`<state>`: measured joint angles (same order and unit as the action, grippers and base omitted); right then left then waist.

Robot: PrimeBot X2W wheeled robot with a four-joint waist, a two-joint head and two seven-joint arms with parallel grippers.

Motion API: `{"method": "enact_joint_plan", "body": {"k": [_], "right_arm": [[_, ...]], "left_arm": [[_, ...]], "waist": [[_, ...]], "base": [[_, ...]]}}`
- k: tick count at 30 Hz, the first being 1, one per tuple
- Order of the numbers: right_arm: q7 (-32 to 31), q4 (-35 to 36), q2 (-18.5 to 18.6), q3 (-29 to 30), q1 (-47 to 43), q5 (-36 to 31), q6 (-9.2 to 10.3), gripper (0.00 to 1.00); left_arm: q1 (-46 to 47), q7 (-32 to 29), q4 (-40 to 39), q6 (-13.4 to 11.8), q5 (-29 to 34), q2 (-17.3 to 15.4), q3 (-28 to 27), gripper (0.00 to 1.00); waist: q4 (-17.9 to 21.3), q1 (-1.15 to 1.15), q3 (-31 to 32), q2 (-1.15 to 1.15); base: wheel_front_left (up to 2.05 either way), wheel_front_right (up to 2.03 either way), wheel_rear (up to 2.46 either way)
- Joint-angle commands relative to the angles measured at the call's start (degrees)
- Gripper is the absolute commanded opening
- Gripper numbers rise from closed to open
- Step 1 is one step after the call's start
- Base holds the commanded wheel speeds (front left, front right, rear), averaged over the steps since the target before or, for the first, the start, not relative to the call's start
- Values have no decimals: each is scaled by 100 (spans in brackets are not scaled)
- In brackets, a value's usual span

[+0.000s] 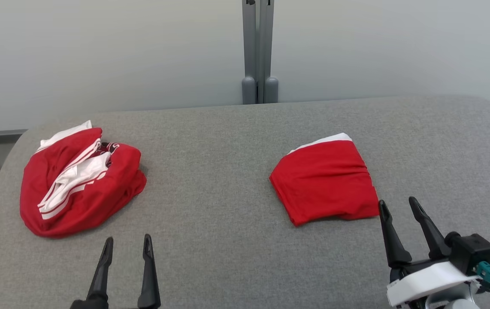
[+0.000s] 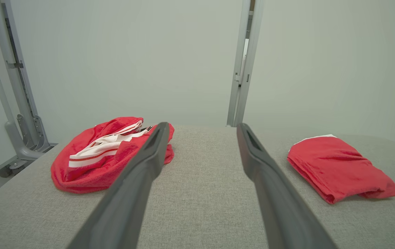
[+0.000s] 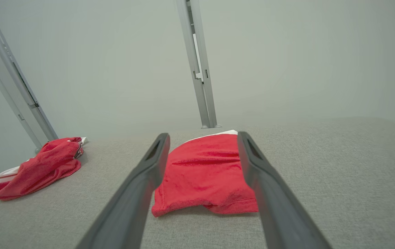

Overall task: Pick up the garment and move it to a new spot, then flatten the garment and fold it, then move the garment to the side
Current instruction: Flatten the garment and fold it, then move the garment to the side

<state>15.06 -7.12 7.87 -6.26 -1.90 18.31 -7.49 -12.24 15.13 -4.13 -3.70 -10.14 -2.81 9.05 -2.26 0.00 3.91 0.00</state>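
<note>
right gripper (image 1: 397,200) stands with fingers apart, empty; the folded red cloth garment (image 1: 324,178) lies just ahead of its tips. left gripper (image 1: 128,237) also apart, empty. two garments (the other, crumpled red-and-white cloth (image 1: 77,180), ahead-left of the left gripper).

No legible text, labels or numbers. Dark print on crumpled red garment (image 1: 80,184): unreadable. Small mark on right wrist housing (image 1: 425,281): too small to read.
</note>
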Motion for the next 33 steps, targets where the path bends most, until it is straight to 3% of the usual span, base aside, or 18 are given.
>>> {"method": "enact_joint_plan", "body": {"k": [1, 33], "right_arm": [[15, 42, 14, 43, -161, -105, 0, 100], [16, -108, -81, -3, -520, -313, 0, 100]], "left_arm": [[-184, 1, -10, 23, -11, -17, -35, 100], [-219, 2, 324, 89, 312, -17, 50, 100]], "waist": [[91, 0, 92, 0], [167, 0, 241, 0]], "base": [[0, 0, 0], [0, 0, 0]]}}
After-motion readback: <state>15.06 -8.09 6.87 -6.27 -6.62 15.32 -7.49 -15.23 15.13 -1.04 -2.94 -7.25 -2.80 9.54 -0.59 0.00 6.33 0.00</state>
